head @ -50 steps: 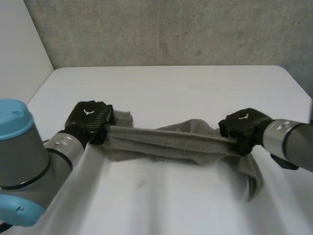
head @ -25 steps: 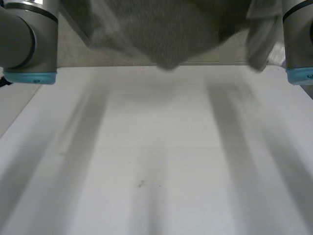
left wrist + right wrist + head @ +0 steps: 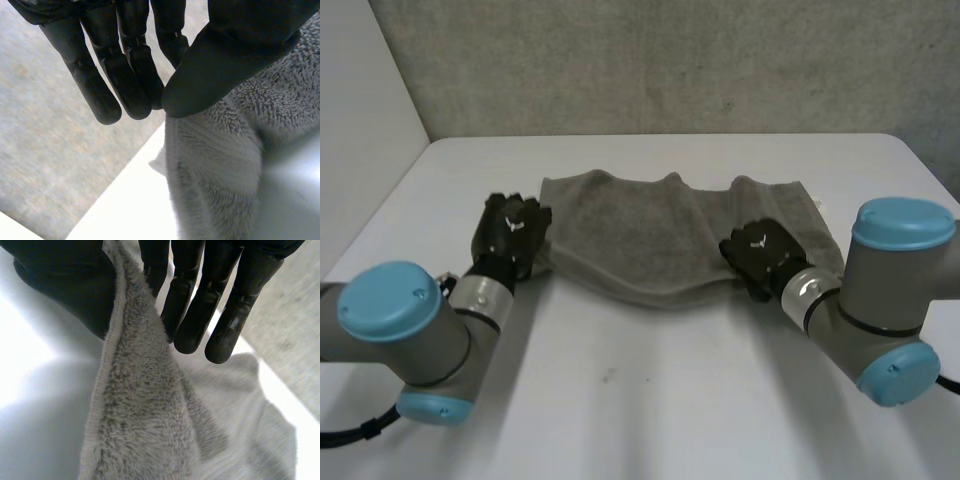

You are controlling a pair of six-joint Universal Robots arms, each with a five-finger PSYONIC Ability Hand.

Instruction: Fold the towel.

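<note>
A grey towel (image 3: pixel 650 235) lies spread across the middle of the white table (image 3: pixel 650 400), rumpled along its far edge. My left hand (image 3: pixel 512 232) is at its near left corner; the left wrist view has the thumb (image 3: pixel 225 70) pressing the towel (image 3: pixel 225 170) against the straight fingers (image 3: pixel 135 85). At the near right edge sits my right hand (image 3: pixel 760 255). Its own view shows the towel's hem (image 3: pixel 135 390) pinched between thumb (image 3: pixel 75 285) and fingers (image 3: pixel 200 315).
The table's far edge meets a grey wall (image 3: pixel 670 60). A pale wall panel (image 3: pixel 360 130) stands at the left. Bare tabletop lies in front of the towel, between my two arms.
A second ago the towel was stretched bunched between my hands near the front. It was swung up high and now lies spread flat farther back, both hands low above the table.
</note>
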